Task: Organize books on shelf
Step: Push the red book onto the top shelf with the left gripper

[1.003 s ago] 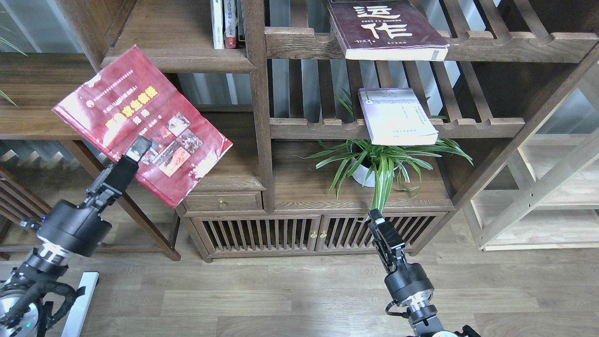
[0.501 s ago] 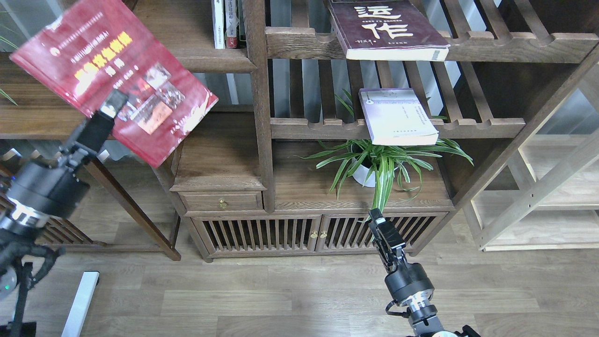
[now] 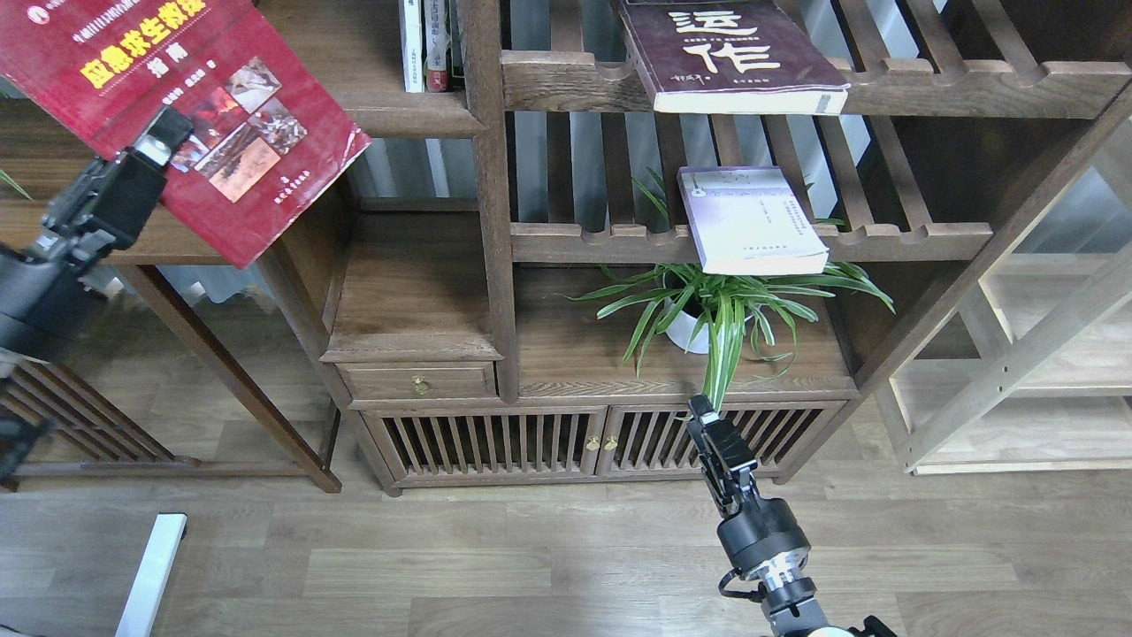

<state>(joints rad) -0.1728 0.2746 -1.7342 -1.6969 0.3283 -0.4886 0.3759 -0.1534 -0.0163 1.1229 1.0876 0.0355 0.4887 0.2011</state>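
So the dark bookcase fills most of the shot, with a solid brown shelf up top, just right of my left gripper. That gripper is clamped on the red book, which it holds up tilted at the top left. The book's far corner overlaps the front edge of that shelf in the view, but I can't tell whether it touches.

The maroon book lies flat on the upper slatted rack, way above my right gripper, with its near edge poking past the front rail. The lavender book lies the same way on the lower slatted rack, overhanging the rail, directly above the right gripper.

A potted plant sits under that rack, its leaf tips hanging just above the right gripper. The right gripper is low in front of the cabinet doors and holds nothing. It's dark and end-on, so I can't tell if it's open or closed.
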